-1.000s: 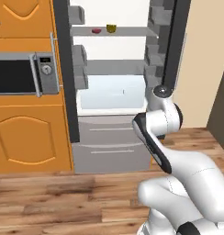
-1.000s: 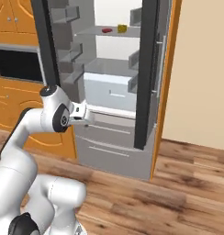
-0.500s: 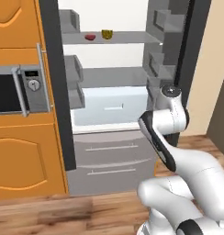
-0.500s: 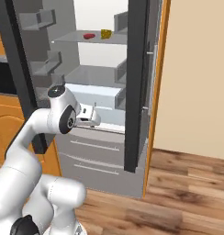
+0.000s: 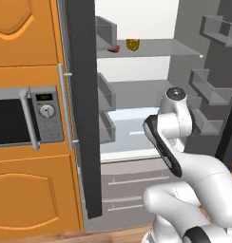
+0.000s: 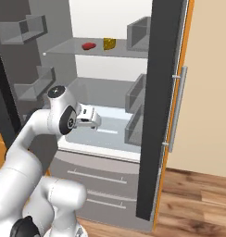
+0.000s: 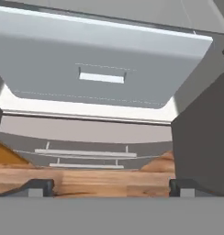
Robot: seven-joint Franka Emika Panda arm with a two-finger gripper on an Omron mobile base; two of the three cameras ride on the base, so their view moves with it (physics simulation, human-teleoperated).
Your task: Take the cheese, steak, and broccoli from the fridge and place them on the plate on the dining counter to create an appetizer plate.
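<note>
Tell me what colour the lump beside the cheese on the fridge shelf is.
Red: the steak, left of the yellow cheese; clearest in the right base view.

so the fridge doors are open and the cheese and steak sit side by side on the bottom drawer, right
Not quite. The fridge doors are open and the cheese and steak sit side by side, but on the upper shelf, not the bottom drawer. The right base view shows it best.

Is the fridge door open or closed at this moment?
Open. The fridge shows its white interior, with the steak and the cheese on the upper shelf, and the dark door stands swung out edge-on.
</note>
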